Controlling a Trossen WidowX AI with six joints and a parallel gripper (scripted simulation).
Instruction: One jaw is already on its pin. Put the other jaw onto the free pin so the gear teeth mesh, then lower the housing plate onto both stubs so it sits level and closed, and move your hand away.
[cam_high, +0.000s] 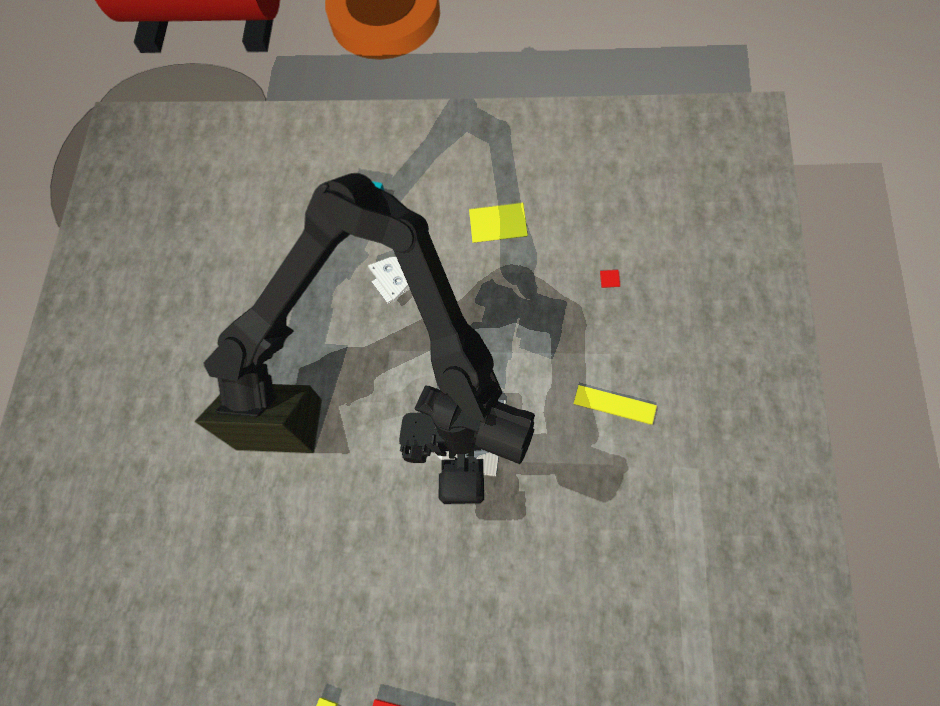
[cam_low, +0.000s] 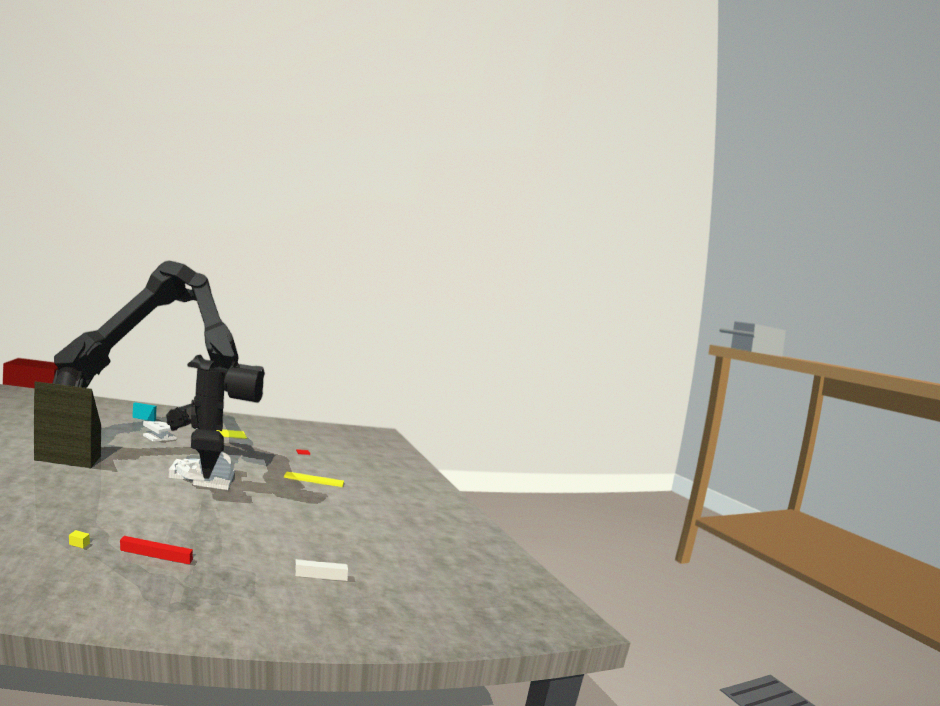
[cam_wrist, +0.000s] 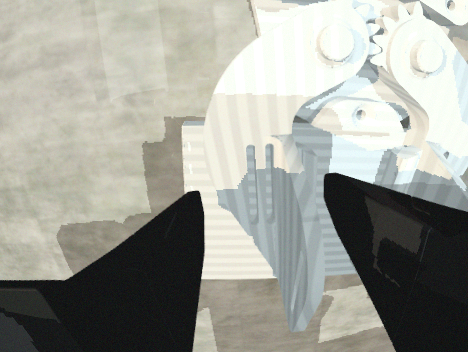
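In the wrist view, a white jaw (cam_wrist: 250, 110) with two slots sits with its round end around a pin (cam_wrist: 336, 44). The other white jaw (cam_wrist: 452, 85) is around the second pin (cam_wrist: 429, 56), and their teeth look interleaved. Both are over the ribbed white base (cam_wrist: 225, 260) (cam_low: 216, 484). My gripper (cam_wrist: 263, 194) (cam_low: 207, 475) is open, its black fingers apart on either side of the slotted jaw's pointed part, with gaps visible. The housing plate (cam_high: 386, 287) (cam_low: 156, 427), white with two round holes, lies apart behind the arm. The top view mostly hides the jaws under the arm.
A flat yellow block (cam_high: 486, 224), a red block (cam_high: 610, 278) and a long yellow bar (cam_high: 615, 405) lie on the table. A red bar (cam_low: 155, 549), a yellow cube (cam_low: 79, 539) and a white bar (cam_low: 321, 569) lie near the front. A cyan block (cam_low: 144, 411) is behind the plate.
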